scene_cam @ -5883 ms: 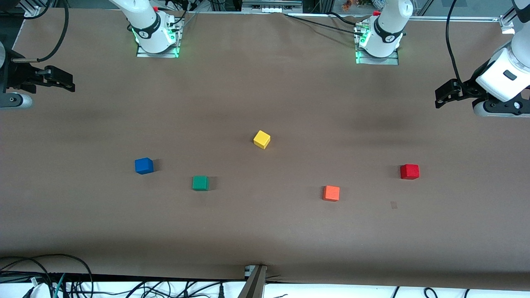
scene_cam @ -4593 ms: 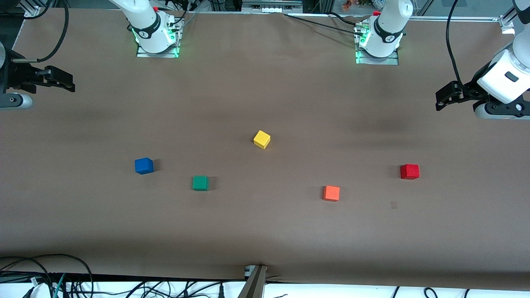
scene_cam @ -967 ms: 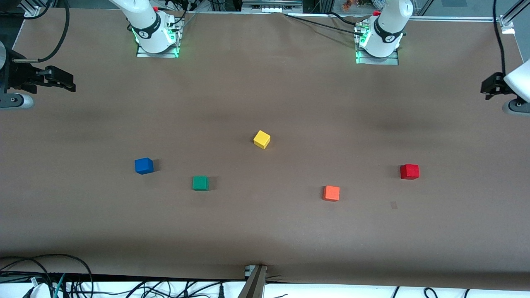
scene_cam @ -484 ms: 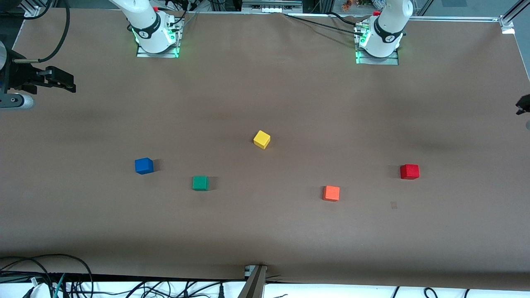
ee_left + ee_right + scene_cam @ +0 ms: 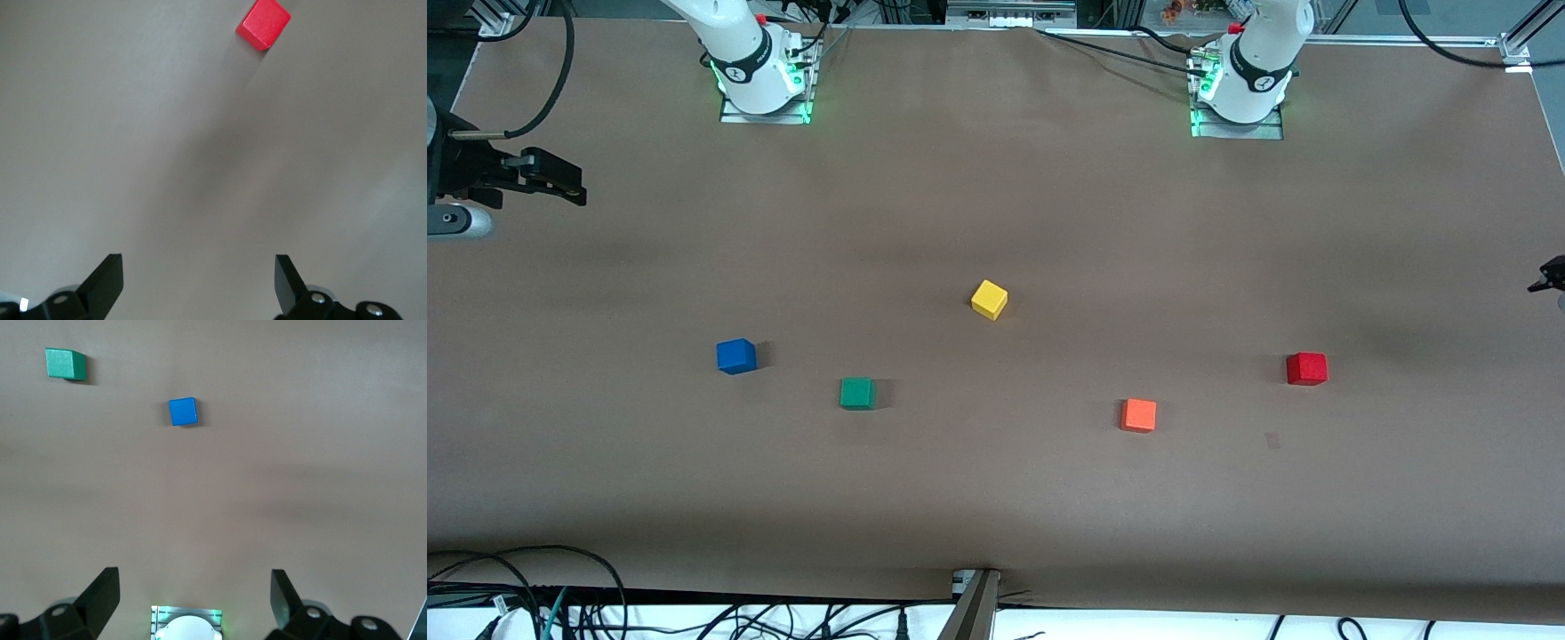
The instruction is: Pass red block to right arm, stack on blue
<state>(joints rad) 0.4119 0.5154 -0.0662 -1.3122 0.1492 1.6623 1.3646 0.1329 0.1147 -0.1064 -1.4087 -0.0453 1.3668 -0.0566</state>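
The red block lies on the brown table toward the left arm's end; in the left wrist view the red block sits well ahead of my left gripper, which is open and empty. In the front view only a tip of the left gripper shows, over the table at that end. The blue cube rests toward the right arm's end. My right gripper hangs over that end's edge, open and empty, with the blue cube far ahead of the right gripper.
A green cube lies beside the blue one, slightly nearer the front camera, and also shows as the green cube. A yellow cube sits mid-table. An orange cube lies between green and red. Both arm bases stand at the table's back edge.
The left gripper has swung outward toward the table's edge at its own end, leaving only a tip in the front view. The right gripper shifted very slightly. The cubes have not moved.
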